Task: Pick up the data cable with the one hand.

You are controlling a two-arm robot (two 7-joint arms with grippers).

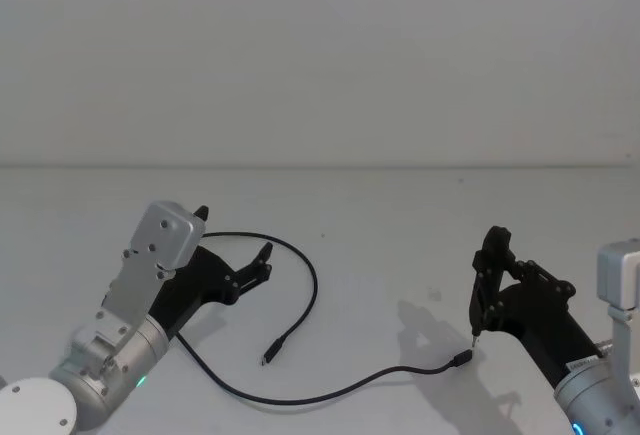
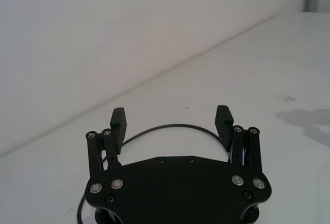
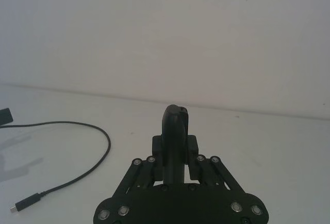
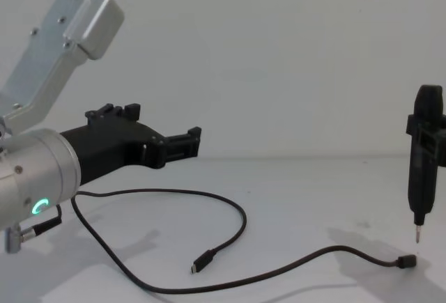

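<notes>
The data cable (image 1: 314,285) is a thin black lead that loops across the white table. One flat plug (image 1: 270,355) lies inside the loop and the other plug (image 1: 461,359) lies at the right. My left gripper (image 1: 235,240) hovers open over the loop's far-left arc. In the left wrist view that arc (image 2: 170,126) passes between the spread fingertips (image 2: 118,116), apart from them. The right gripper (image 1: 488,290) is shut on a slim black stick tool (image 1: 494,245), whose metal tip (image 4: 417,237) hangs just above the right plug (image 4: 405,262).
The white table (image 1: 400,225) meets a plain white wall (image 1: 320,55) at the back. Open tabletop lies between the two arms and beyond the cable. The silver left arm with its green ring (image 4: 40,207) takes up the near left.
</notes>
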